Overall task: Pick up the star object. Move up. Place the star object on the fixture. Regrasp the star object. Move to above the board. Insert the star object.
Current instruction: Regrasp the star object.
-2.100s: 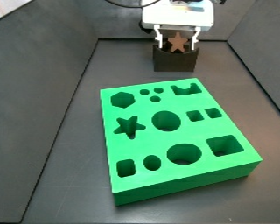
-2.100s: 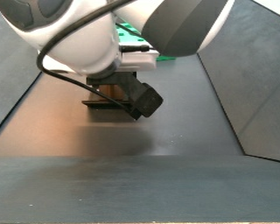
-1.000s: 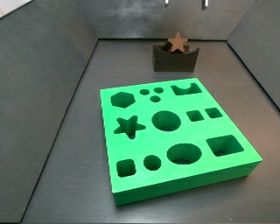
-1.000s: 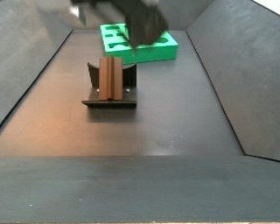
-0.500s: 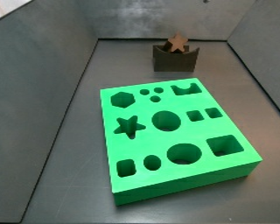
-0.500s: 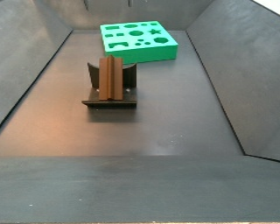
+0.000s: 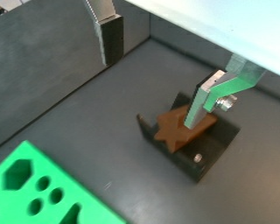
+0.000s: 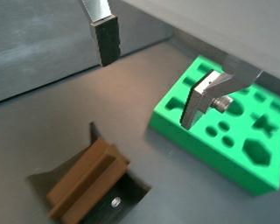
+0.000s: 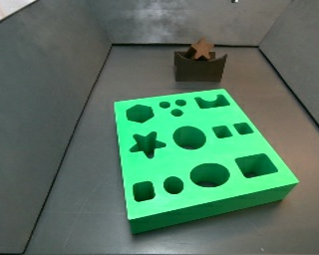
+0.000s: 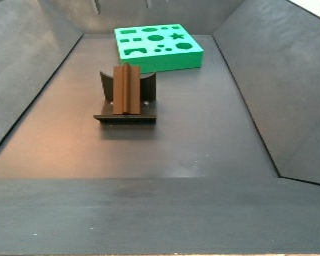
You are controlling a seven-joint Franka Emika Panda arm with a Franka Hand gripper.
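Now I am seeing the gripper (image 7: 166, 66) hanging high above the fixture (image 7: 201, 149), fingers spread wide and holding nothing, only its fingertips showing at the top edge of the side views; two seconds ago it was open around the star (image 9: 201, 48) there. The star is sitting on edge in the fixture's scoop, well apart from the board (image 9: 202, 154). So, I judge, placing is finished and I am heading into the regrasp.

The dark grey floor (image 9: 69, 149) carries the board (image 9: 199, 159) and, well apart near the back wall, the fixture (image 9: 198, 67). The gripper (image 7: 164, 68) hangs open, seemingly well above it.
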